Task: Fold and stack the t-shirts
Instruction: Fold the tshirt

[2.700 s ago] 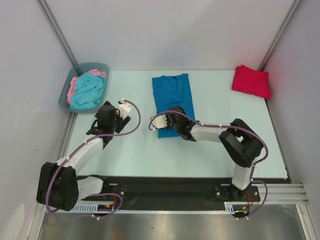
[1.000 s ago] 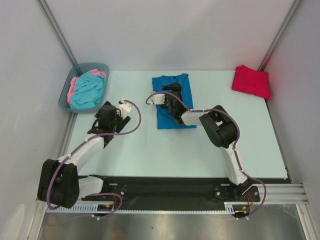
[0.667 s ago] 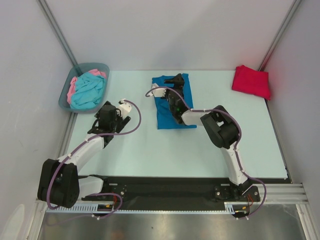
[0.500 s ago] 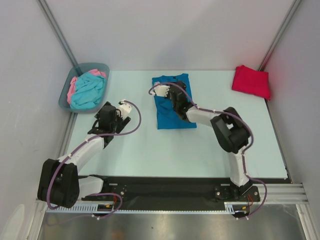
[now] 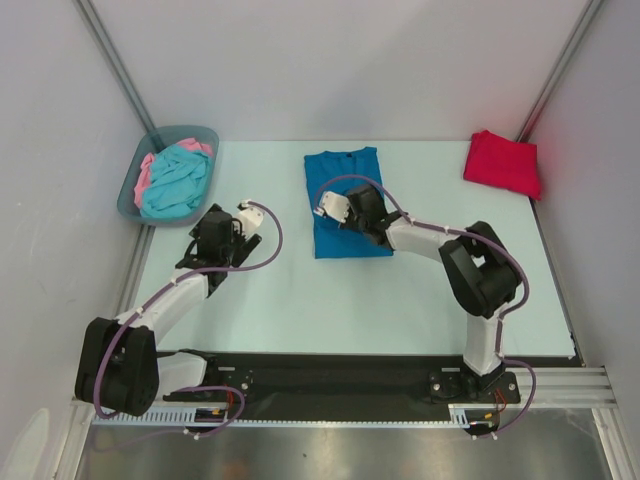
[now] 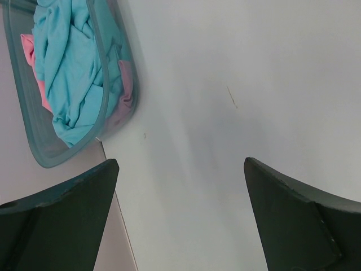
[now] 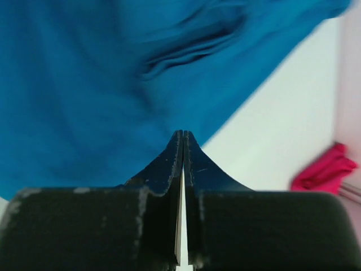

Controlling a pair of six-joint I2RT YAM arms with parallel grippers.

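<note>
Table (image 5: 280, 300): blue tee (image 5: 345, 180), red tee (image 5: 502, 163), bin (image 5: 127, 200).

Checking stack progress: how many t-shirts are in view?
4: a blue t-shirt mid-table, a folded red t-shirt at the far right corner, a turquoise t-shirt and a pink t-shirt in the grey-blue bin; more may be hidden underneath.

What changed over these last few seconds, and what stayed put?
The right hand moved from the near hem of the deep blue cloth t-shirt toward its collar, returned to mid-shirt and shut empty. That hem now lies farther back. Open left hand, folded red t-shirt and grey-blue plastic bin stayed put.
</note>
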